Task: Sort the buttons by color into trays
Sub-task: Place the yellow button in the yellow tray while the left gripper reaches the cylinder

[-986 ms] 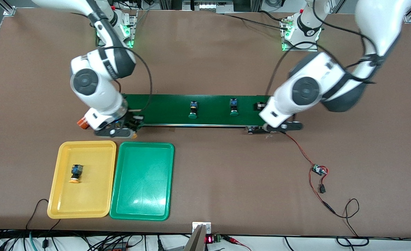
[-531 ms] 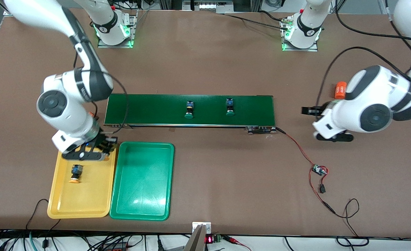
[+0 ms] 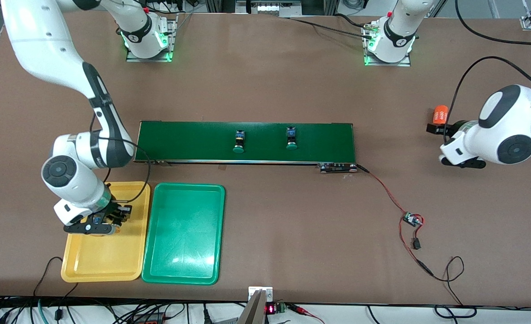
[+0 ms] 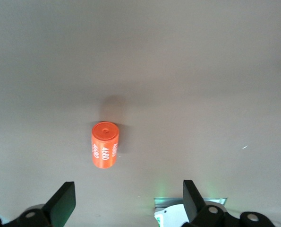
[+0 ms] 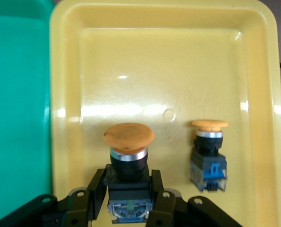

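My right gripper (image 3: 97, 221) (image 5: 128, 187) hangs low over the yellow tray (image 3: 107, 263) (image 5: 168, 71), shut on the black-and-blue body of a yellow-capped button (image 5: 129, 156). A second yellow-capped button (image 5: 208, 156) lies in that tray beside it. The green tray (image 3: 184, 234) (image 5: 17, 118) sits against the yellow one, toward the left arm's end. Two green-capped buttons (image 3: 238, 140) (image 3: 291, 138) rest on the conveyor belt. My left gripper (image 3: 436, 130) (image 4: 129, 198) is open with nothing between its fingers, beside an orange cylinder (image 3: 439, 115) (image 4: 105, 145).
The long dark-green conveyor belt (image 3: 179, 139) lies across the table's middle, farther from the front camera than the trays. A red wire runs from its end to a small circuit board (image 3: 411, 219). A black cable loops by the yellow tray's near corner.
My right arm carried the yellow-capped button from the belt's end to over the yellow tray. My left arm pulled away from the belt to the orange cylinder. The green-capped buttons drifted along the belt.
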